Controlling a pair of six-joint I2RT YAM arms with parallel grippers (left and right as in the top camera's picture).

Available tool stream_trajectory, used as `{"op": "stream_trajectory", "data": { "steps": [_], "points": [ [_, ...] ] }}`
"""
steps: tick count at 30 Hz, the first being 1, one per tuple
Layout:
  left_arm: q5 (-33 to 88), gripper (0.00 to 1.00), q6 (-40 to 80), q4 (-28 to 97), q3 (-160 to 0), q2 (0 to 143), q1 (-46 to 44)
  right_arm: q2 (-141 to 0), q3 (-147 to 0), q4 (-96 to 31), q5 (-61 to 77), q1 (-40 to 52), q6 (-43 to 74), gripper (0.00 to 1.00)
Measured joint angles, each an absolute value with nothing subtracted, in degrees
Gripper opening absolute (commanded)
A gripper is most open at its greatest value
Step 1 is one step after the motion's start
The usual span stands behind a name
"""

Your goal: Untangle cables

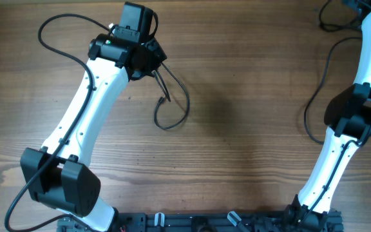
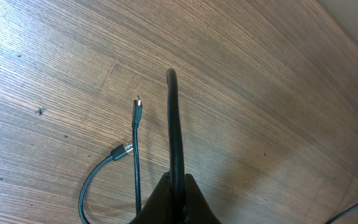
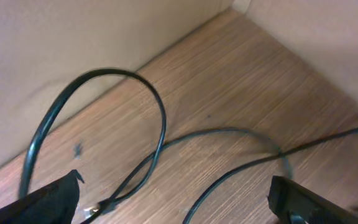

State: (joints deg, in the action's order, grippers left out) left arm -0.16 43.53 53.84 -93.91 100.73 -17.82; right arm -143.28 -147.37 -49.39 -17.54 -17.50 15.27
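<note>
Overhead: the left gripper, left of centre over the table, pinches a black cable that loops nearer; left wrist: jaws clamped on it, plugs left of it; right wrist: right gripper spread wide, released, over loose cables at the far right.

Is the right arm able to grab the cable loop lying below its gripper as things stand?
Likely yes: the right gripper stands open over the cable loop on the table, with nothing between them. The wall close beside it may cramp the approach.
</note>
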Motion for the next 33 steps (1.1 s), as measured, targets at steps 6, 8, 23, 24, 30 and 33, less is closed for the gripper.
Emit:
{"op": "stream_trajectory", "data": {
  "steps": [6,8,23,24,30,33],
  "points": [
    [0.93,0.04,41.41,52.31,-93.91,100.73,-17.82,-142.28,-147.37,-53.78,-2.66,-17.85,15.49,1.00],
    [3.66,0.04,38.20,49.63,-93.91,100.73,-17.80,-140.77,-147.37,-55.16,5.43,-17.82,15.05,1.00],
    [35.99,0.04,30.63,37.19,-93.82,94.83,-8.43,-132.97,-147.37,-60.62,53.71,-11.53,5.23,0.87],
    [38.70,0.04,30.61,37.10,-93.82,94.41,-7.29,-132.97,-147.37,-61.65,54.46,-10.52,3.84,0.87],
    [55.07,0.04,30.22,37.12,-93.82,93.91,-0.71,-132.97,-147.37,-68.77,56.77,-1.04,-7.68,0.87],
    [60.66,0.04,30.22,37.17,-93.82,93.91,1.30,-132.97,-147.37,-71.33,57.49,3.66,-13.45,0.86]
  ]
}}
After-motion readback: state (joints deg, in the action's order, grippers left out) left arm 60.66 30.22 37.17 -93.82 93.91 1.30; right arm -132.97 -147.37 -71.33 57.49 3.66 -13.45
